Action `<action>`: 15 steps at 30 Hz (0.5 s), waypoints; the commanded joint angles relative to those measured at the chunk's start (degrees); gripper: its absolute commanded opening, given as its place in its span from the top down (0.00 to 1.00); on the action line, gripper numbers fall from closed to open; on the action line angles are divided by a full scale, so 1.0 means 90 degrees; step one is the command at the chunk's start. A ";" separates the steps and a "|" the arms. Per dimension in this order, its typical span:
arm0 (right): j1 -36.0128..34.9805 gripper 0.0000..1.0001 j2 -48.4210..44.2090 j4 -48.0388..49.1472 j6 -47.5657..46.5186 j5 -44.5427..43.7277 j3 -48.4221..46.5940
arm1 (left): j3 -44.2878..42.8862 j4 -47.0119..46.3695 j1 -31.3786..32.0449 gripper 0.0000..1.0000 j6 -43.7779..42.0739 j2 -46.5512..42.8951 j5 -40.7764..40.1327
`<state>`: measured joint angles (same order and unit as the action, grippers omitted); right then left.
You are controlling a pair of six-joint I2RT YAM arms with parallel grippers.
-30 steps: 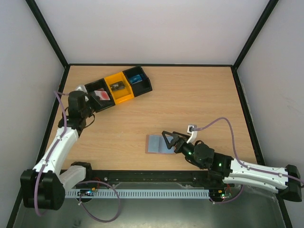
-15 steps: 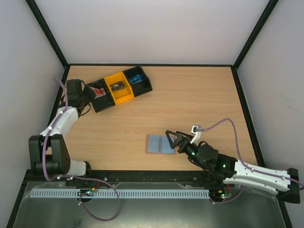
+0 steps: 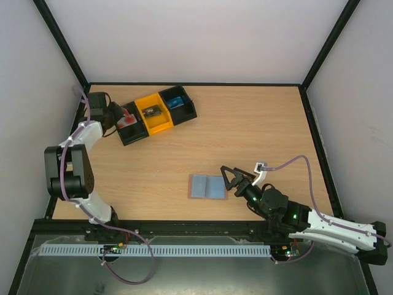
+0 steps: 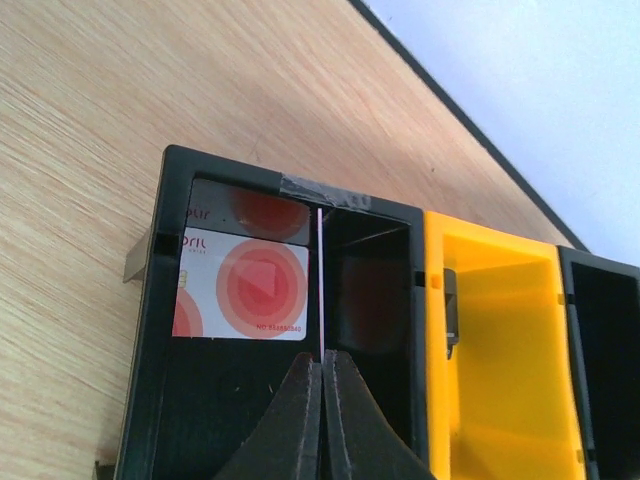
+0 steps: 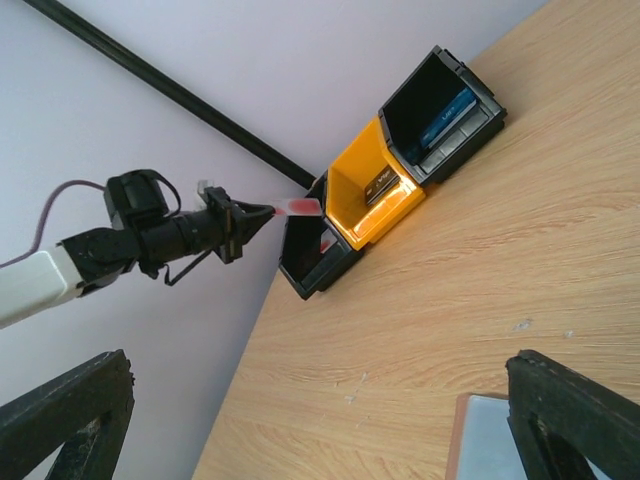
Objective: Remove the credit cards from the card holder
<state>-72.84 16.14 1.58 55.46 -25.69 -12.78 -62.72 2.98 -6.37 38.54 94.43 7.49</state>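
The card holder (image 3: 207, 186) lies open and flat on the table, brown outside and pale grey inside; its corner (image 5: 492, 438) shows in the right wrist view. My right gripper (image 3: 229, 179) stands open just right of it, nothing between its fingers (image 5: 75, 415). My left gripper (image 4: 322, 356) is shut on a thin credit card (image 4: 320, 270), seen edge-on, over the leftmost black bin (image 4: 165, 330). From the right wrist view that card (image 5: 300, 207) looks red. A second white-and-red card (image 4: 245, 285) lies inside that bin.
A row of three bins stands at the back left: black (image 3: 130, 126), yellow (image 3: 153, 114), black (image 3: 179, 103) with a blue item. The yellow bin (image 4: 490, 350) holds a small dark object. The left wall and a black frame post run close beside the left arm (image 3: 67, 166).
My left arm has swung back and left, bringing its held card to the leftmost black bin. My right gripper has drawn back to the right, off the card holder.
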 commanded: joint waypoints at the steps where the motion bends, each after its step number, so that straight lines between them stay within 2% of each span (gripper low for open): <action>1: -0.0032 0.01 -0.0100 -0.0086 0.0038 -0.0321 -0.0055 | -0.0374 0.0227 -0.0034 0.97 -0.0121 0.0475 0.0243; 15: -0.0032 0.01 0.0135 0.0168 0.0299 -0.0497 0.0119 | -0.0507 -0.0101 0.0060 0.97 -0.0071 0.1169 0.0240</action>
<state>-72.84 17.39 1.85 57.47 -27.29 -12.34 -65.93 3.22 -6.02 38.50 103.53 8.88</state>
